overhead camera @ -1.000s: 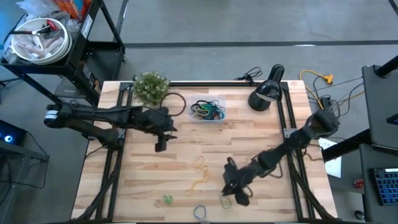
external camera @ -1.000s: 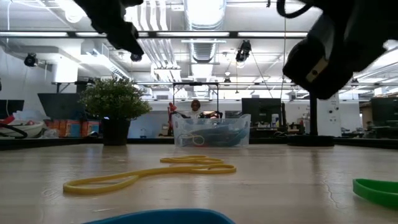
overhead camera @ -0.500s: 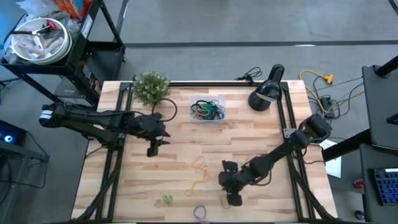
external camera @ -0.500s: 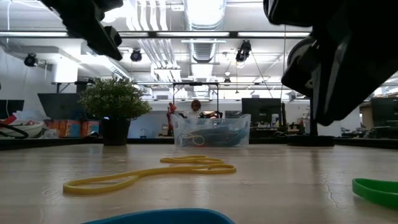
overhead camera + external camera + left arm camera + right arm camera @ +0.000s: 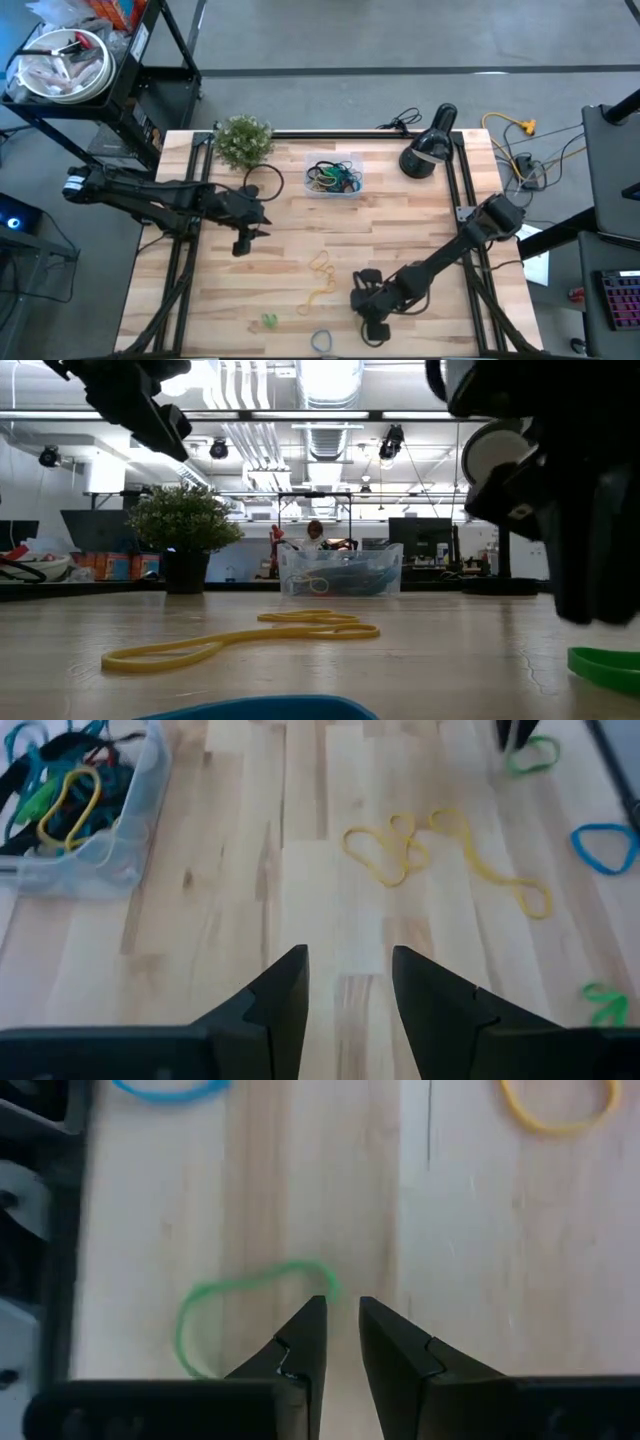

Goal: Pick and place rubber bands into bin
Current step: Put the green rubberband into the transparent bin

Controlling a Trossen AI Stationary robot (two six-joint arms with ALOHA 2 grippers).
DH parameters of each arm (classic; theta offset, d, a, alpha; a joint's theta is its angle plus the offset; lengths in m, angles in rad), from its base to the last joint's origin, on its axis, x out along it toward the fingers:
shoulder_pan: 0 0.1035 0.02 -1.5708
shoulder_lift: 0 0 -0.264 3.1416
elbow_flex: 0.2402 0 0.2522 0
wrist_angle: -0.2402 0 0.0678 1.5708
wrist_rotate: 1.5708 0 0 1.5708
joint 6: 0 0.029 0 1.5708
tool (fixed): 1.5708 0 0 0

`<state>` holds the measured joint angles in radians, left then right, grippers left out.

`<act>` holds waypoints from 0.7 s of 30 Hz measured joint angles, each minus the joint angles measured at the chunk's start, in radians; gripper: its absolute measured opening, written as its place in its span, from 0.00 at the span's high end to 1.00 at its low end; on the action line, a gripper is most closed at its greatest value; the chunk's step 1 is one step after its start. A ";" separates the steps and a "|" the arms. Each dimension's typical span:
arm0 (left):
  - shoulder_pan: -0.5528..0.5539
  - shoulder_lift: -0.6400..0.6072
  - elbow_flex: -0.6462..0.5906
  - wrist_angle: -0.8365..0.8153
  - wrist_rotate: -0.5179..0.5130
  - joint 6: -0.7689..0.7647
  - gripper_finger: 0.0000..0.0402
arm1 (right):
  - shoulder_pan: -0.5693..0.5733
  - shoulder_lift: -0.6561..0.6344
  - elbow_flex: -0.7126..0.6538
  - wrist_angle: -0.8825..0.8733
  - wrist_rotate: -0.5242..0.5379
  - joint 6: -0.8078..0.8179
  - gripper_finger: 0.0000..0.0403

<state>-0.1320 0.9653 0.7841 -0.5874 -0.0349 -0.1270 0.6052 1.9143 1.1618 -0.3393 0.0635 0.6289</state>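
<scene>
Wooden table: left gripper hangs open and empty mid-table, bin beyond it. Near the front edge, right gripper, fingers slightly parted and empty, has the green band just beside one fingertip, and is nearer.

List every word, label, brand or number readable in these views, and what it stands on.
None can be read.
Label strip on the black rack beside the table: too small to read.
Wooden table, clear bin and rubber bands: no text shows.
</scene>
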 joint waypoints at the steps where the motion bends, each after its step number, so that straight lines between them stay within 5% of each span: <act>1: -0.001 0.001 0.000 0.008 0.000 -0.001 0.68 | 0.000 0.016 0.011 -0.009 0.000 0.000 0.85; 21: -0.007 -0.003 -0.001 0.007 0.002 -0.024 0.68 | 0.018 0.093 0.080 -0.062 0.005 0.000 0.85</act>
<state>-0.1394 0.9619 0.7834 -0.5808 -0.0332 -0.1509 0.6228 2.0076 1.2419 -0.4018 0.0690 0.6289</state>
